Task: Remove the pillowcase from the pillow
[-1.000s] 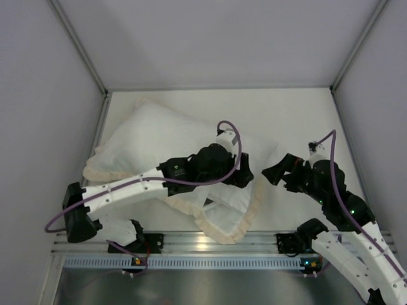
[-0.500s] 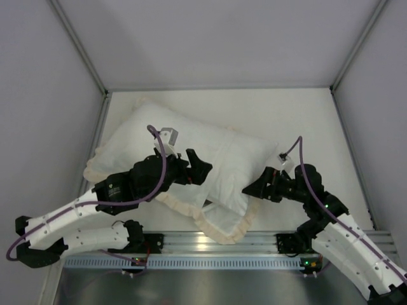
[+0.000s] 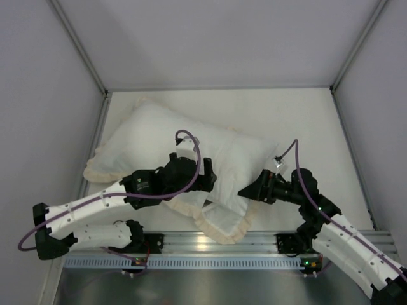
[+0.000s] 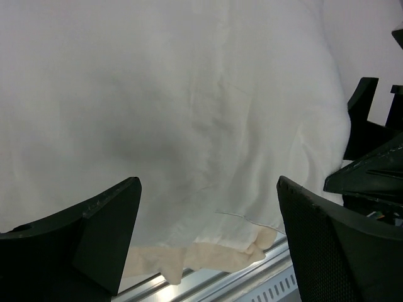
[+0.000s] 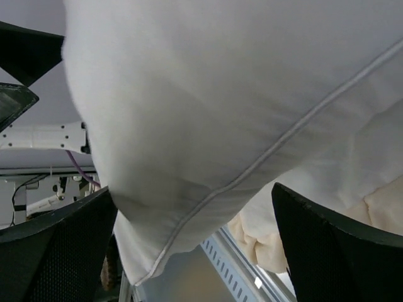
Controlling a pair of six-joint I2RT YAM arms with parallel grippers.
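Observation:
The pillowcase (image 3: 143, 136) lies white face up on the table, its cream ruffle showing at the left edge (image 3: 95, 170) and the near edge (image 3: 224, 234). The plain white pillow (image 3: 249, 155) bulges out at its right end. My left gripper (image 3: 207, 182) hovers open over the near middle of the bundle; white fabric and frill (image 4: 208, 255) lie below its gripper (image 4: 208, 236), nothing is held. My right gripper (image 3: 244, 191) is open at the near right corner. A piped white pillow corner (image 5: 189, 163) sits between the fingers of the right gripper (image 5: 195, 248), with frill (image 5: 264, 245) behind.
An aluminium rail (image 3: 191, 241) runs along the near edge under the overhanging frill. White walls and metal posts (image 3: 79, 44) close in the table (image 3: 305, 121) on three sides. The two grippers are close to each other; the right one's black fingers (image 4: 368, 126) show in the left wrist view.
The left gripper drew back leftward from the pillow's right end, then settled over the near middle. The right gripper moved left and nearer, up to the pillow's corner.

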